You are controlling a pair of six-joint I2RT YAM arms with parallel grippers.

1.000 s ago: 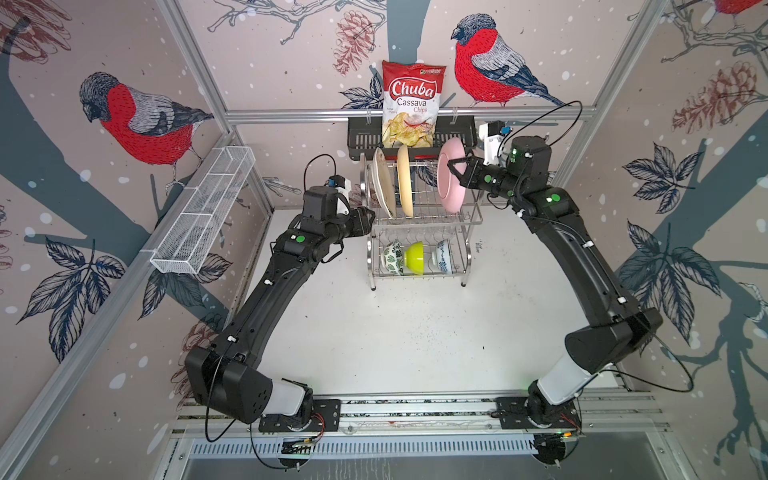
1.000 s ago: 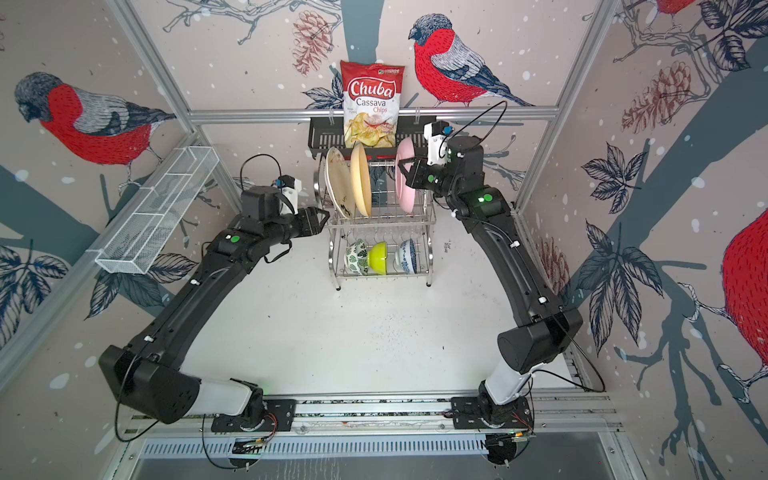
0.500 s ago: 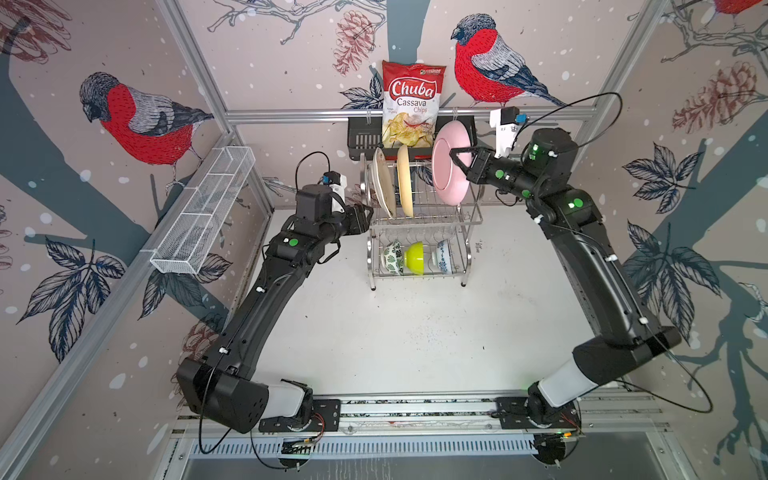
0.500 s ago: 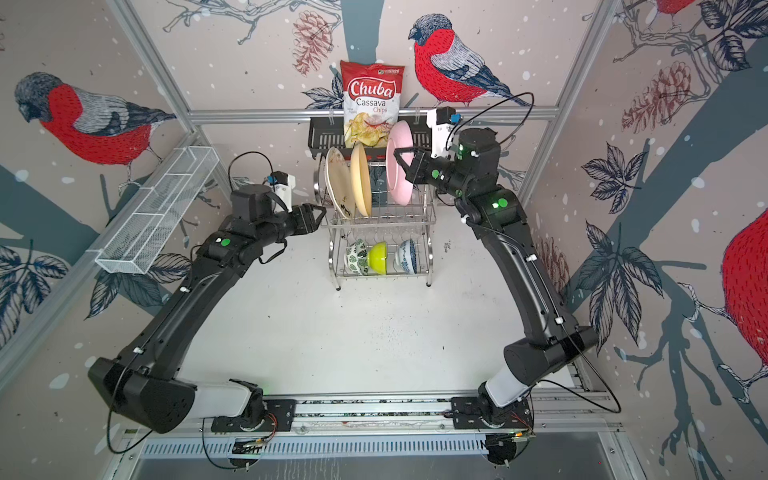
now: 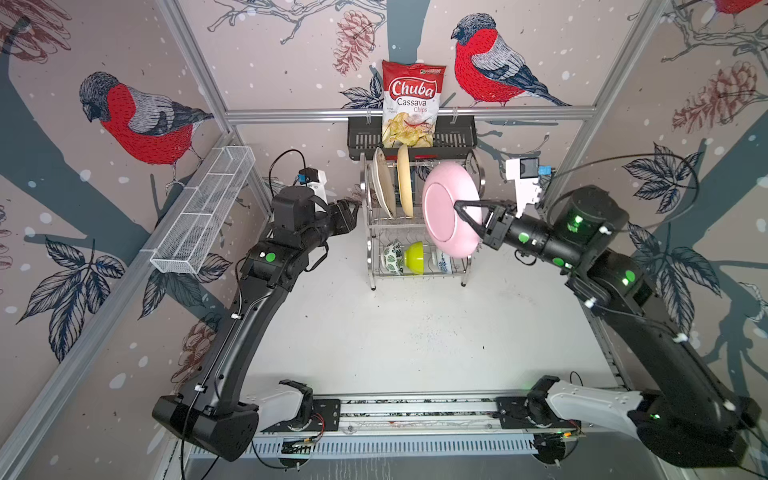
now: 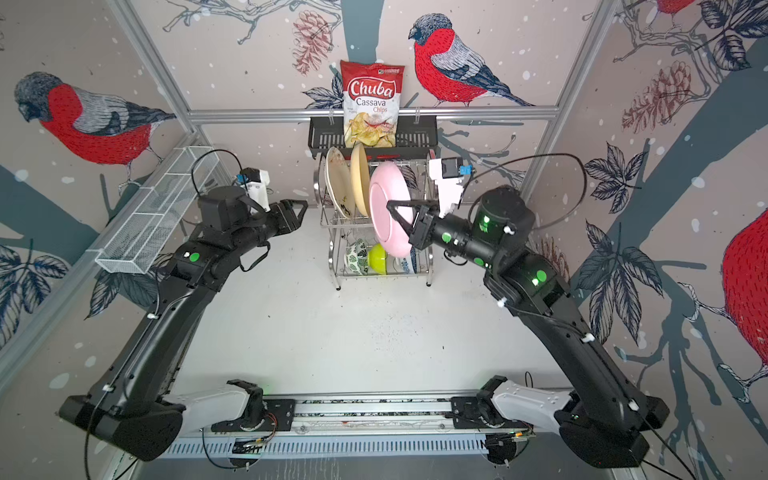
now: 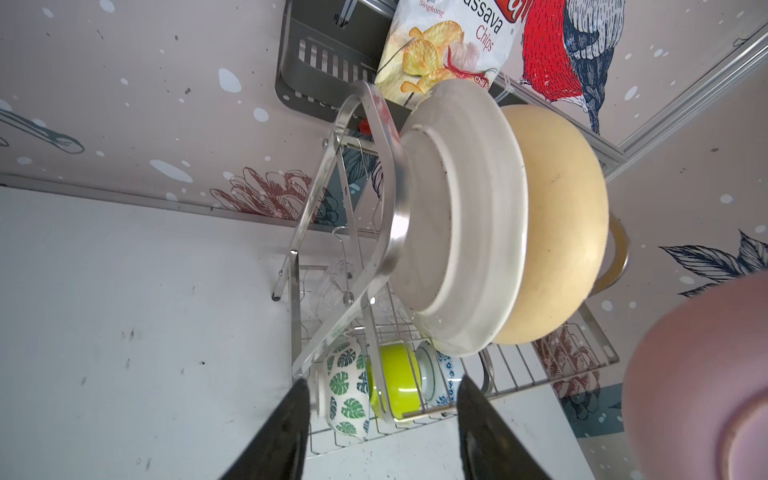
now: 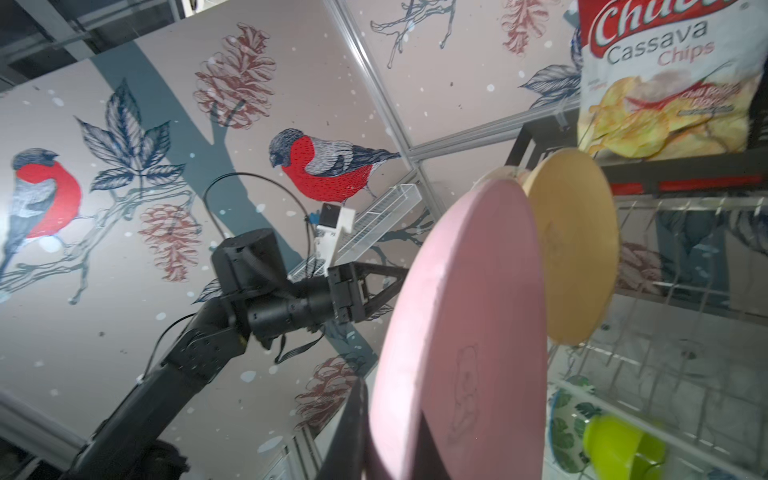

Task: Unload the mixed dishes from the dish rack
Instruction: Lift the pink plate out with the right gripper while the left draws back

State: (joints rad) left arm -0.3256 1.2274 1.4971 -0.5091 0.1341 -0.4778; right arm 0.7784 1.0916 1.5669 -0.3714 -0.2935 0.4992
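The pink round plate (image 5: 451, 208) hangs in the air in front of the right end of the two-tier chrome wire dish rack (image 5: 370, 257), off the upper slots. The right gripper (image 5: 459, 206) is clamped on its rim. The plate stands on edge, slightly tilted, with its long axis running up and down and its ringed underside turned toward the left arm.

Two plates stand on edge side by side in the upper tier, one cream (image 5: 383, 187) and one pale yellow (image 5: 404, 183), parallel to each other. Three small bowls lie on their sides in a row in the lower tier: a green-leaf one (image 5: 392, 257), a lime green one (image 5: 414, 257) and a blue-patterned one (image 5: 444, 262), the last half hidden behind the pink plate. Clear glass tumblers (image 7: 332, 286) show only faintly in the left wrist view, and I cannot count them.

The left gripper (image 6: 301, 212) is just beside the rack's left handle, its jaws parted and holding nothing.

Behind the rack, one red-and-white chips bag (image 5: 411, 104) sits in a black slotted basket (image 5: 361, 137). One long white mesh tray (image 5: 199, 212) hangs on the left wall. The rack stands on the white table (image 5: 395, 340).
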